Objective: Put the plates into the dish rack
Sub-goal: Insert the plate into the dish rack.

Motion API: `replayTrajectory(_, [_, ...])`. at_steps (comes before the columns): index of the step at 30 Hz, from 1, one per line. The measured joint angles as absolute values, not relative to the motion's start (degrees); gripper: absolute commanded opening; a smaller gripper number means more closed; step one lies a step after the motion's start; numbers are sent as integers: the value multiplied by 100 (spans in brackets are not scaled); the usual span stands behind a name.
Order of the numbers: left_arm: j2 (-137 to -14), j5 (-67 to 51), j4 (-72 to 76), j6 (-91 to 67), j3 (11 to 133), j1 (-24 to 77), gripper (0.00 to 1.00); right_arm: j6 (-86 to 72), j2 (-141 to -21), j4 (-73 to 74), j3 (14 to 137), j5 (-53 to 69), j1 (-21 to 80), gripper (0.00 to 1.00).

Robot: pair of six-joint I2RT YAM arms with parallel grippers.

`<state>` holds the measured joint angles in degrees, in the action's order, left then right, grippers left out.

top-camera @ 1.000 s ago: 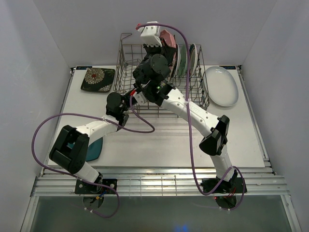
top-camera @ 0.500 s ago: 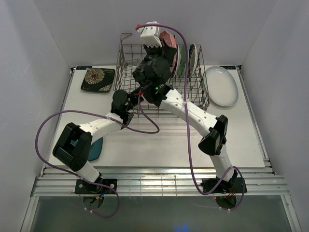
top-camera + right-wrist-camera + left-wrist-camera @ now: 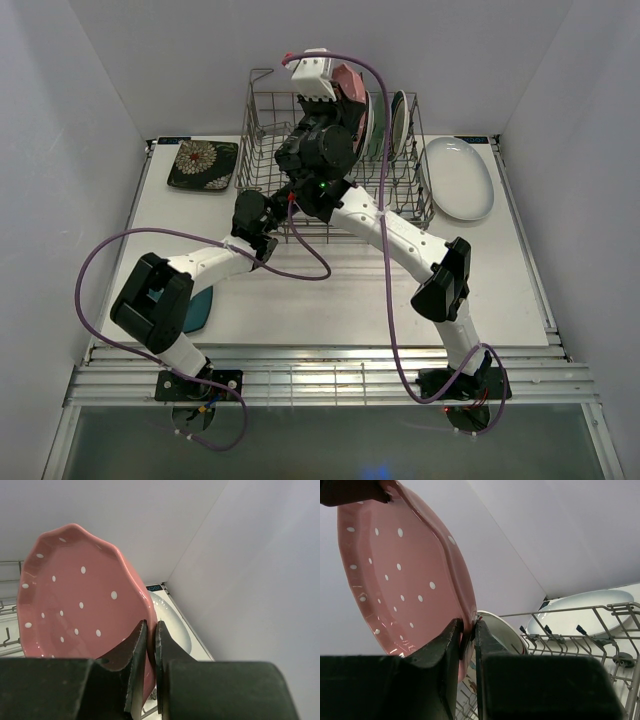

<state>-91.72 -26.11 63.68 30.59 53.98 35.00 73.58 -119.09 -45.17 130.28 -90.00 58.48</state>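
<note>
A pink dotted scalloped plate (image 3: 347, 80) hangs on edge above the dish rack (image 3: 260, 150). My right gripper (image 3: 328, 92) is shut on its upper rim; in the right wrist view the rim sits pinched in that gripper (image 3: 151, 627). My left gripper (image 3: 468, 627) is shut on the plate's (image 3: 395, 580) lower rim from below. In the top view its fingertips are hidden under the right arm. White plates and a green plate (image 3: 375, 125) stand upright in the rack.
A large white oval plate (image 3: 458, 178) lies right of the rack. A black floral square plate (image 3: 203, 165) lies to its left. A dark teal plate (image 3: 197, 308) lies under the left arm's elbow. White walls enclose the table on three sides.
My left arm has reached further toward the rack, and its jaws have closed onto the pink plate's lower rim. The right arm has barely moved and keeps its hold.
</note>
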Motion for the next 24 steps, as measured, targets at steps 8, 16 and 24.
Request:
replayTrajectory(8, [-9172, -2530, 6495, 3063, 5325, 3500, 0, 7384, -11911, -4670, 12993, -9004, 5870, 8])
replayTrajectory(16, [-9172, -2534, 6632, 3035, 5286, 3503, 0, 7526, -11909, -4823, 12991, -8984, 5918, 10])
replayTrajectory(24, [-9240, -2536, 6770, 3055, 5266, 3540, 0, 7773, -11732, -5037, 12619, -8866, 6045, 11])
